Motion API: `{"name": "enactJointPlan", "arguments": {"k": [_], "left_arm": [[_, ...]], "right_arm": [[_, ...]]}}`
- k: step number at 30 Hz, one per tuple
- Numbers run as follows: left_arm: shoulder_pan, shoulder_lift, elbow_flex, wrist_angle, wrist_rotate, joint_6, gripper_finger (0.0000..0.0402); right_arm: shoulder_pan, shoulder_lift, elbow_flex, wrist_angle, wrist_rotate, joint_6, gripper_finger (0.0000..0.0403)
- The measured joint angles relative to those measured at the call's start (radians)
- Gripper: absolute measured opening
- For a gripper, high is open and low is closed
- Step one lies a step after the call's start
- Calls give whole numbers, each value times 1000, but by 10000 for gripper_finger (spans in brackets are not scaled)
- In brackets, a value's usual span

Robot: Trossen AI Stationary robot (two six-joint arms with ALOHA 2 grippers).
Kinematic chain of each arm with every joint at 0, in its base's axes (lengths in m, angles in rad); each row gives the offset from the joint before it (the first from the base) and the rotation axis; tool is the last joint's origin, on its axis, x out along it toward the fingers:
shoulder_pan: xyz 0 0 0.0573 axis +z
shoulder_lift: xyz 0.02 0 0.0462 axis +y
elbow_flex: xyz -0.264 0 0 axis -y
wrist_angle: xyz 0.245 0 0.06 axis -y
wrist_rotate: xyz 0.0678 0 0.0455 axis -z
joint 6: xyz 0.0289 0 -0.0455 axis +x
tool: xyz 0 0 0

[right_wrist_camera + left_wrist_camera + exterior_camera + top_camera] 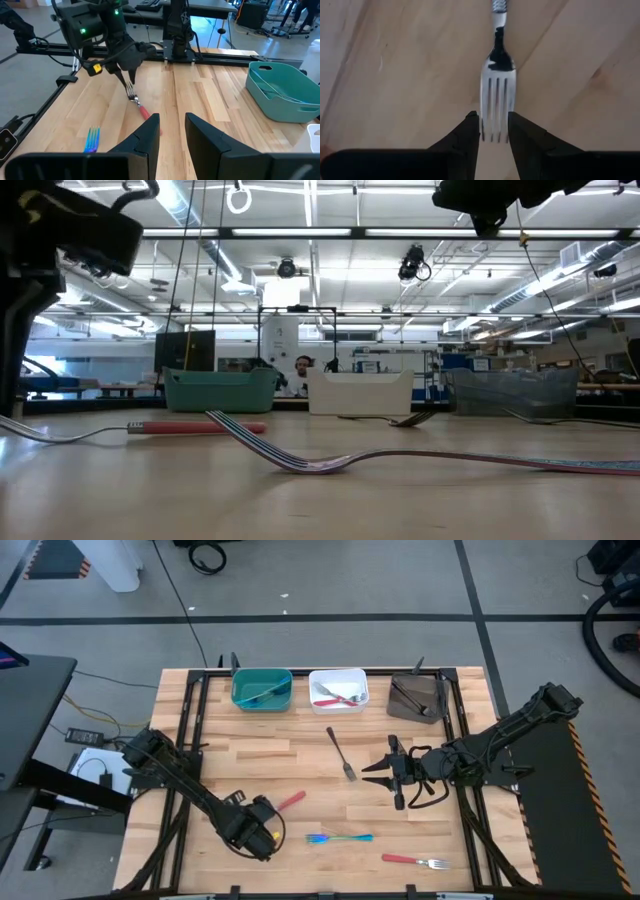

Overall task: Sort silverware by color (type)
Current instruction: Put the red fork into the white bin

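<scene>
Red-handled fork [289,801] lies on the table [300,755], front-left, tines [496,107] between the left gripper [262,830] fingers [468,132]. Jaws narrowly parted, straddling the tines; can't tell if they're pinching. Right gripper [385,772] hovers mid-table, partly open and holding nothing, just beside the dark fork [341,754].
</scene>
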Motion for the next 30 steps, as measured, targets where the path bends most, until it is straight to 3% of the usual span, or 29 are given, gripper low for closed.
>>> {"name": "enactJointPlan", "arguments": {"k": [9,21,30], "left_arm": [[-24,-41,38,-108,0,-127,109],[-88,-247,37,-495,-3,-300,109],[-81,-547,37,-625,-209,-360,109]], "right_arm": [[0,0,0,-1,0,3,101],[0,0,0,0,-37,3,101],[0,0,0,0,-38,3,101]]}}
